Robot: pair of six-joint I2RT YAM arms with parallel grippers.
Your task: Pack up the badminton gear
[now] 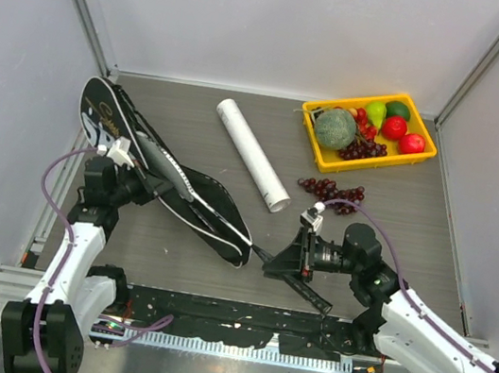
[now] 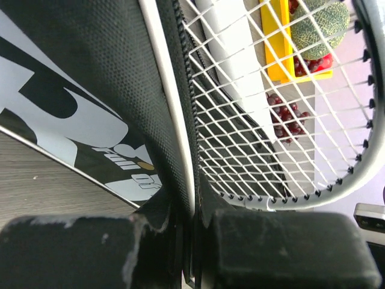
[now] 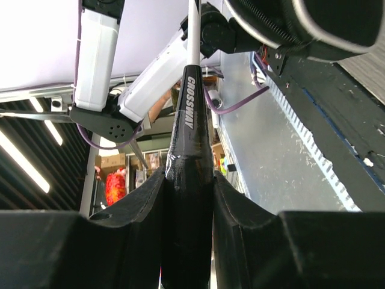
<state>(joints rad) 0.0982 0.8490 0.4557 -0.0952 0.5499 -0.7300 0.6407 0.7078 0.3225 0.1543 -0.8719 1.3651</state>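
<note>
Two end effectors are both clenched on the gear. The left end effector point(image 2: 192, 241) pinches the zipper-lined rim of the black bag point(image 1: 109, 110), its pads pressed together on the white piping at the bag's open side. The bag is held up at a tilt over the left part of the surface point(image 1: 152, 252), with its wide lettered end toward the far left corner and its narrow end pointing to the middle.

The right end effector point(image 3: 187, 205) grasps the racket point(image 3: 188, 120) by the black handle, one finger on each side just below the lettered collar. From there the thin shaft runs leftward into the bag's mouth. In the left wrist view the silver-rimmed, strung head sits right beside the pinched rim, against the bag's dark inner wall. The butt of the handle sticks out behind the right end effector, toward the near edge of the surface.

The long white tube point(image 1: 253, 154) lies on the surface beyond the bag, apart from both end effectors. A dark grape bunch point(image 1: 330, 192) rests just past the right end effector, and the yellow tray point(image 1: 397, 161) of fruit stands in the far right corner.
</note>
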